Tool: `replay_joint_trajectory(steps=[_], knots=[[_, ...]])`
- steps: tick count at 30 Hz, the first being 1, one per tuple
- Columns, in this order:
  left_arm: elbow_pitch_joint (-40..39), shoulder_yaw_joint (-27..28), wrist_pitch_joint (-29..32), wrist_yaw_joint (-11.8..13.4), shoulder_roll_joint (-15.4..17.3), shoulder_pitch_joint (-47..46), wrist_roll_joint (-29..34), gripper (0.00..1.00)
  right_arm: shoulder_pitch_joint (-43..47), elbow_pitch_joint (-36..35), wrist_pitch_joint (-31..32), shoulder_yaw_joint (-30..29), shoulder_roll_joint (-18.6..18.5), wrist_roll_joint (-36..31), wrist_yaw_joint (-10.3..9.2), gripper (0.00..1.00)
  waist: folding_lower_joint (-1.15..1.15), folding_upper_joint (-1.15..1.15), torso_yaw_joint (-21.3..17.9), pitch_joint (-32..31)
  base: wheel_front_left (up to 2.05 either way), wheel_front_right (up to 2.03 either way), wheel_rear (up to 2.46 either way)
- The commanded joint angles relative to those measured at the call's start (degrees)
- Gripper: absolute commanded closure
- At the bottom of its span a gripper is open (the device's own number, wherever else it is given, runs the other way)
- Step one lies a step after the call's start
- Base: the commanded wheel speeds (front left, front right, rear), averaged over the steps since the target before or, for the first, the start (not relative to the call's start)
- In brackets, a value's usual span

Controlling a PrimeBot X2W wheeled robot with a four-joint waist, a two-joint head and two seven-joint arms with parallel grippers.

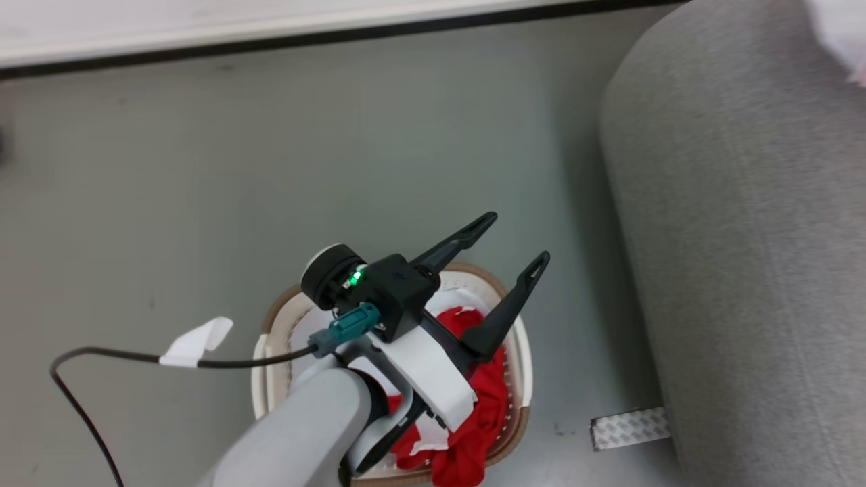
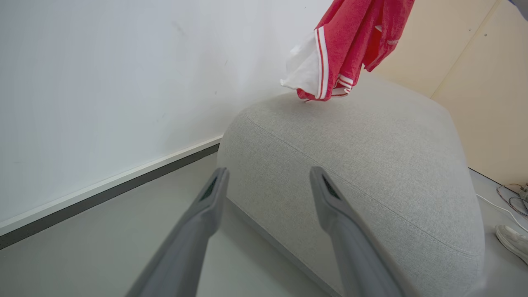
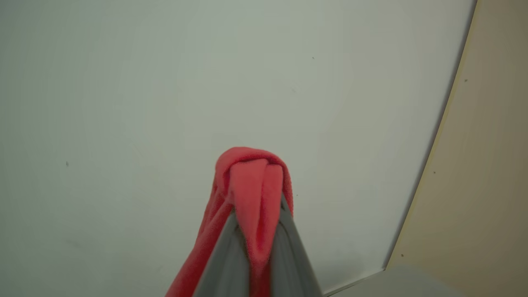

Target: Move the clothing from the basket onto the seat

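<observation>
The left end effector (image 1: 517,237) hovers above the basket (image 1: 526,368) with its two fingers spread wide and nothing between them, probably poised to dip in for another piece. The basket stands on the floor (image 1: 338,135) just beside the seat (image 1: 744,237), which keeps each carry short. More red and white clothing (image 1: 484,406) lies crumpled inside it, so the task looks only partly done. The right end effector (image 3: 255,231) is clamped tight on a fold of red fabric. One garment (image 2: 350,45) hangs bunched from above over the seat's top, likely held high so that it clears the rounded edge. Whether its hem touches the cushion I cannot tell.
</observation>
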Motion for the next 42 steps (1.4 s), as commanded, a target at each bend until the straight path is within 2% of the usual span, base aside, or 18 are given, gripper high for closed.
replay_joint_trajectory(steps=[1, 7, 12, 13, 14, 15, 20, 25, 35, 38, 42], knots=[[-0.03, 0.22, -0.32, -0.02, 0.44, -0.44, 0.37, 0.0, 0.62, 1.55, -0.33, -1.19, -0.24, -0.97, -0.14, 1.0, -0.02, 0.0, 1.78, 1.72, 0.0, 0.0, 0.0], [1.56, -0.09, -1.81, 0.37, -0.23, 1.03, -0.6, 0.0, 8.24, 12.39, -3.74, -11.98, 1.73, -7.34, -0.14, 1.0, -0.02, 0.0, 2.73, 1.29, 0.0, 0.0, 0.0], [2.85, -0.15, -2.18, 1.01, -0.05, 3.23, -1.81, 0.0, 14.51, 19.78, -8.42, -20.79, 5.27, -10.6, -0.13, 0.98, -0.02, 0.0, 2.99, -0.67, 0.0, 0.0, 0.0], [3.07, 0.02, -2.34, 1.17, -0.08, 3.74, -2.22, 0.0, 15.55, 20.9, -9.25, -21.83, 5.61, -11.01, -0.13, 0.77, -0.02, 0.0, 2.91, -1.18, 0.0, 0.0, 0.0], [3.35, 0.3, -2.66, 1.5, -0.06, 4.15, -2.47, 0.0, 16.58, 21.83, -10.26, -22.44, 5.95, -11.55, -0.14, 0.7, -0.02, 0.0, 2.8, -1.65, 0.0, 0.0, 0.0], [3.65, 0.51, -2.8, 1.71, 0.09, 4.53, -2.58, 0.0, 17.51, 22.6, -11.3, -22.9, 6.23, -11.98, -0.14, 0.0, -0.02, 0.0, 2.64, -2.18, 0.0, 0.0, 0.0], [5.4, 1.41, -4.12, 2.94, 0.72, 6.56, -3.21, 0.0, 20.92, 24.22, -14.64, -22.32, 8.64, -13.45, -0.14, 0.0, -0.02, 0.0, 1.87, -5.22, 0.0, 0.0, 0.0], [6.54, 3.57, -6.69, 4.83, 1.28, 9.11, -4.37, 0.0, 25.24, 21.22, -15.92, -18.23, 11.46, -12.22, -0.14, 0.0, -0.02, 0.0, 1.66, -8.72, 0.0, 0.0, 0.0], [9.2, 10.3, -13.25, 10.52, 3.25, 16.88, -5.58, 0.0, 42.72, -0.71, -15.93, -1.57, 16.62, -4.79, -0.14, 0.0, -0.02, 0.0, 3.05, -16.82, 0.0, 0.0, 0.0], [9.75, 12.7, -13.92, 11.79, 3.37, 19.39, -5.61, 0.0, 47.46, -4.86, -15.93, 3.45, 17.54, -3.93, -0.14, 0.0, -0.02, 0.0, 3.86, -19.02, 0.0, 0.0, 0.0], [9.51, 16.41, -14.04, 12.02, 3.28, 23.11, -4.01, 0.0, 52.71, -8.3, -15.93, 8.68, 18.49, -2.44, -0.14, 0.0, -0.02, 0.0, 4.96, -22.05, 0.0, 0.0, 0.0]])
